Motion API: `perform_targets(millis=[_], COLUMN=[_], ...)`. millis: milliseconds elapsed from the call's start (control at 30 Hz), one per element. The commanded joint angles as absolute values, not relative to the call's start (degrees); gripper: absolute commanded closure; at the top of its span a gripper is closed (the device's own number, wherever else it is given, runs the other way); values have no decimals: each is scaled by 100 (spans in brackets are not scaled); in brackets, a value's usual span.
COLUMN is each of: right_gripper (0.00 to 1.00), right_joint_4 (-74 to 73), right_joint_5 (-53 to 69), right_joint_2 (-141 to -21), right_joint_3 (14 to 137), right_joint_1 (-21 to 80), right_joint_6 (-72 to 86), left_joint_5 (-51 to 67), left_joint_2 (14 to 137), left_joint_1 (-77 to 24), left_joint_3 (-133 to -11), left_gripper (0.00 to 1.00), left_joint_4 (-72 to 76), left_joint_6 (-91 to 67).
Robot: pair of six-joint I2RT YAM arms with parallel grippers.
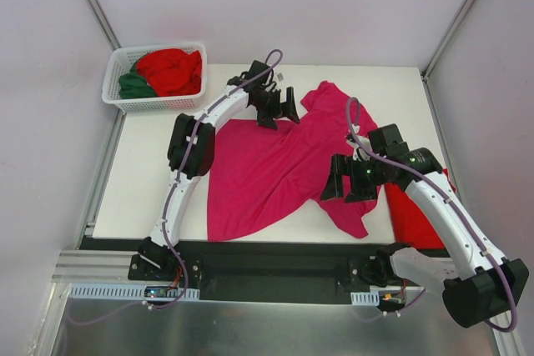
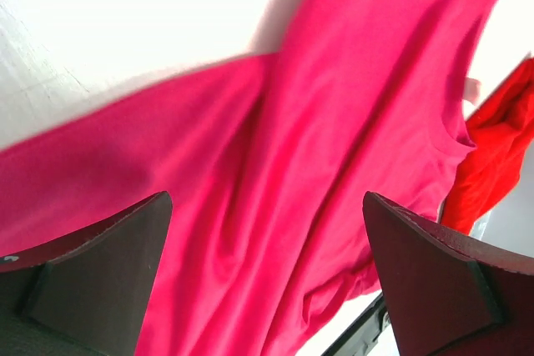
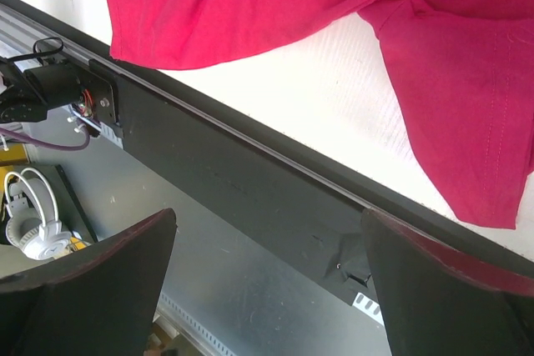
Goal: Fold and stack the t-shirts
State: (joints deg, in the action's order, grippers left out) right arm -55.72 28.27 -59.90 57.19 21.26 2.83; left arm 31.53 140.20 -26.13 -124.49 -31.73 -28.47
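Tabletop point(image 1: 150, 181) is white, boxed in by pale walls. On top cam I see the magenta tee point(image 1: 259, 172) lying rumpled across its middle, a red tee point(image 1: 413, 218) at the right edge, and more red tees point(image 1: 171, 68) plus a green tee point(image 1: 133, 87) in the white basket point(image 1: 117, 81) at the far-left corner. L gripper point(image 1: 279, 106) is over the magenta tee's far edge and R gripper point(image 1: 346, 181) over its near-right part. Both are spread wide, holding nothing.

L wrist cam: fingers point(image 2: 100, 273) apart, magenta cloth below, red tee off to the right.

R wrist cam: I'm looking past the table's near edge at the black front rail point(image 3: 250, 181). White headphones point(image 3: 33, 231) lie lower left.
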Motion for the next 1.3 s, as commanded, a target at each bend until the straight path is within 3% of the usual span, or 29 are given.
perform_targets(millis=[0,400,567,800,1000,1267], right_gripper=[4,4,4,4,4,4], right_joint_4=[-5792,-5783,-5783,-5520,-5186,-4492], right_joint_5=[2786,2865,2900,2734,2373,2119], right_joint_2=[-5854,-5889,-5889,-5906,-6230,-7443], right_joint_3=[5818,5775,5704,5581,5545,6029], right_joint_1=[2162,2162,2153,2153,2171,2162], right_joint_6=[202,79,35,35,-132,-150], left_joint_5=[3358,2171,2443,3917,4297,3965], left_joint_2=[14273,13316,13087,12684,11217,9010], left_joint_1=[-2488,-1688,-1415,-1573,-2100,-2364], left_joint_3=[-12428,-11118,-11127,-11356,-9583,-6049], left_gripper=[1,1,1,1,1,1], left_joint_4=[-2909,-2900,-2883,-2821,-2725,-2549], left_joint_6=[-3111,-3367,-3138,-3612,-3744,-3446])
